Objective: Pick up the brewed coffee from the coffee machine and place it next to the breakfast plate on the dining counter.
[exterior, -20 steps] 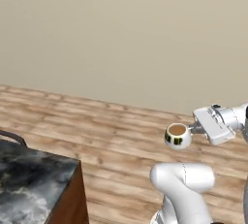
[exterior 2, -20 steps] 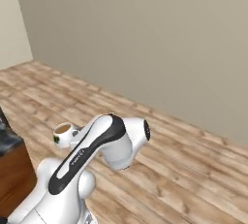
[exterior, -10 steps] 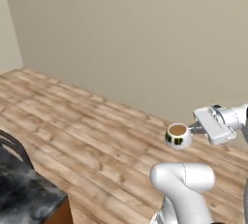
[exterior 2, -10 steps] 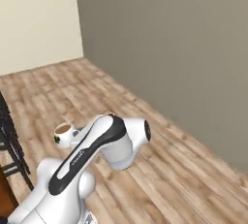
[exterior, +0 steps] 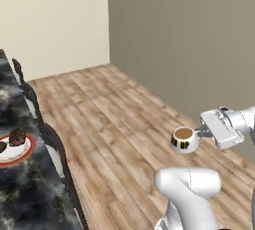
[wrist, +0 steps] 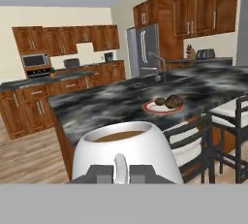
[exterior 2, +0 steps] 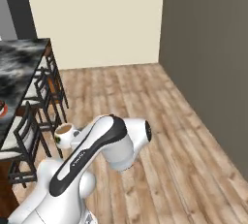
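Note:
My gripper (exterior: 201,132) is shut on the handle of the brewed coffee (exterior: 184,139), a small white cup with a dark-and-yellow band, held upright in the air over the wood floor. The cup (exterior 2: 64,132) also peeks out left of my arm. In the hand view the cup (wrist: 126,150) sits close between the gripper (wrist: 118,173) tips. The breakfast plate (exterior: 20,150), red-rimmed with dark food, lies on the dark marble dining counter (exterior: 27,194). Ahead of the cup are the plate (wrist: 154,108) and counter (wrist: 97,104). The coffee machine is too small to tell among far counter items.
Dark stools (exterior: 47,129) line the counter's near side (exterior 2: 36,114), and pale-seated ones (wrist: 227,119) stand between the cup and the counter. A grey wall (exterior: 189,35) runs on the right. Wood cabinets, a fridge (wrist: 143,48) and a microwave (wrist: 36,61) stand beyond.
Both base views have swung round with the base: the marble counter, plate and stools have come into view. The cup stays held in the same place relative to the arm.

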Controlling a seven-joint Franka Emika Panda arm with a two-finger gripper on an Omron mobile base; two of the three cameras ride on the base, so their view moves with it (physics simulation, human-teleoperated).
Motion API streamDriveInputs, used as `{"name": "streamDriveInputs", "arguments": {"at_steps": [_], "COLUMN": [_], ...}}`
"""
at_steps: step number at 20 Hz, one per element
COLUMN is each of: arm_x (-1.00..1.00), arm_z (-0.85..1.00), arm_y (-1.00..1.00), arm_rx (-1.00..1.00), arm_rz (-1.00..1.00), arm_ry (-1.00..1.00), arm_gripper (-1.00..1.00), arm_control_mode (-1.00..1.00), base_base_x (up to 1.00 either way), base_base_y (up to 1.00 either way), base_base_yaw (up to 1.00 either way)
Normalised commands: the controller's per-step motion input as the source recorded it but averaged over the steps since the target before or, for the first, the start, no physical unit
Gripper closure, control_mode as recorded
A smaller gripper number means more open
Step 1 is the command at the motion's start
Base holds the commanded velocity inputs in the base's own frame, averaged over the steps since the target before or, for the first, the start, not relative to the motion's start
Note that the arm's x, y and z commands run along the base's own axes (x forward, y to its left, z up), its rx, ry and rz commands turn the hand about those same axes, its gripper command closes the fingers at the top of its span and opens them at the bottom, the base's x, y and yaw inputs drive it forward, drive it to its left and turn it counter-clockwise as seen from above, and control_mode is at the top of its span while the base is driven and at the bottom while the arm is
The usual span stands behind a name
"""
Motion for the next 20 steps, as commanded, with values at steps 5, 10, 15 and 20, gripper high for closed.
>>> {"name": "streamDriveInputs", "arguments": {"at_steps": [5,10,15,20], "arm_x": [0.00,0.00,0.00,0.00], "arm_z": [0.00,0.00,0.00,0.00], "arm_y": [0.00,0.00,0.00,0.00], "arm_rx": [0.00,0.00,0.00,0.00], "arm_rz": [0.00,0.00,0.00,0.00], "arm_ry": [0.00,0.00,0.00,0.00], "arm_gripper": [1.00,1.00,1.00,1.00], "arm_control_mode": [1.00,1.00,1.00,1.00], "base_base_x": [1.00,1.00,1.00,1.00], "base_base_y": [-0.09,-0.09,-0.10,-0.09], "base_base_yaw": [0.73,0.74,0.75,0.75]}}
